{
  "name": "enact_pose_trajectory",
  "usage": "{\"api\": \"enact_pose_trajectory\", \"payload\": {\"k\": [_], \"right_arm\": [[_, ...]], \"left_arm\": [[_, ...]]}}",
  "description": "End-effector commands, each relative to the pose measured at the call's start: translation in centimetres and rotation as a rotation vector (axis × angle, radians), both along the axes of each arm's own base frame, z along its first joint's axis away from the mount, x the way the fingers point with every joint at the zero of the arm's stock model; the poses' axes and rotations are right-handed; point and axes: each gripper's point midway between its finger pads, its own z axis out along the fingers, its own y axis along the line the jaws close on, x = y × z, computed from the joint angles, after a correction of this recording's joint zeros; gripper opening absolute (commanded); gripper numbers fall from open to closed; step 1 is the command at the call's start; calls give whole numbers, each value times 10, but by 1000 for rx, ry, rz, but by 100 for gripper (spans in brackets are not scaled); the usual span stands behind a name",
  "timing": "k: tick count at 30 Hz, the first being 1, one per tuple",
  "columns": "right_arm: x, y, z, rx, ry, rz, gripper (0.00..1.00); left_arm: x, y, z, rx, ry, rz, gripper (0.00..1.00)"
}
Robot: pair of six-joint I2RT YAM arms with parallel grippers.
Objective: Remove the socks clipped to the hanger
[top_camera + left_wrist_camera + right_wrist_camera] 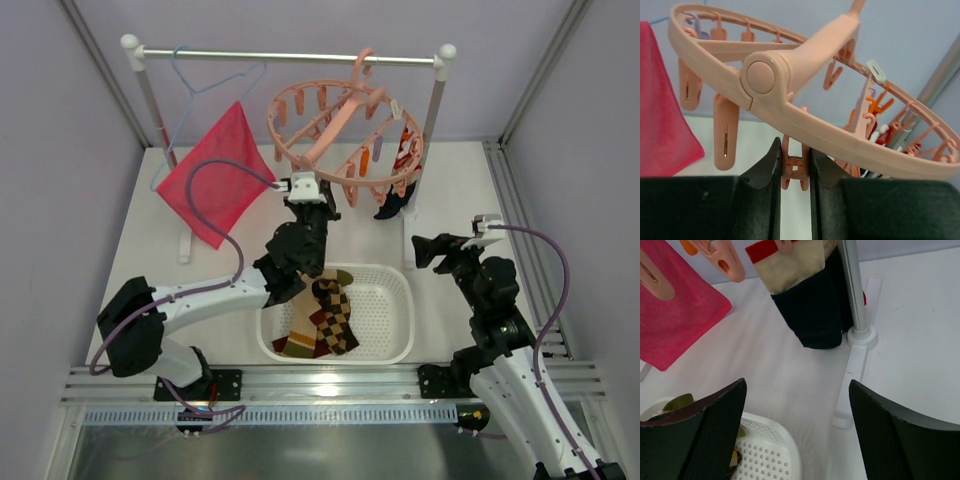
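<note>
Biggest worry first: the hanger (pixel 335 125) hangs tilted, only by its hook, on the rail (pixel 290 56), and the left claw (pixel 795 150) is up under its near rim. Any tug down or toward the near side could set the whole ring swinging, or, I'd judge, lift the hook clean off the rail.

Next down, the basket (pixel 405 320) sits on the table below and nearer than the ring, with argyle socks (pixel 325 320) lying in it. A swinging ring could let a freed sock drop past the basket's far rim onto the table.

Smaller again: the left claw is closed almost all the way, its fingers pinching a clip (pixel 794 170) under that near rim (no fabric shows in this clip, though its lower end is hidden between the fingers). If the pinch slides off the smooth plastic, the clip snaps shut and jerks the ring.

Now, where's the work? The clipped socks hang on the ring's right side, a pair, each red and tan at the top and navy below, just beside the rack's right post. That's across the ring, well right of the left claw. The right claw (pixel 797 390) gapes wide, holding nothing, with those socks farther off and slightly to its left.
</note>
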Motion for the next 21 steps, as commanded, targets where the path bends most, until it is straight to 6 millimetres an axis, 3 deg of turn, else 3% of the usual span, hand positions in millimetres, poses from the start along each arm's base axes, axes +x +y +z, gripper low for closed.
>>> {"api": "enact_pose_trajectory", "payload": {"k": [1,13,21], "right_arm": [[-4,7,15,17,-47,43,84],[-20,15,38,48,-118,104,84],[-23,17,44,54,-132,120,83]], "left_arm": [[1,32,19,-60,-26,60,0],[34,95,15,-57,6,148,0],[59,130,-2,-46,59,213,0]]}}
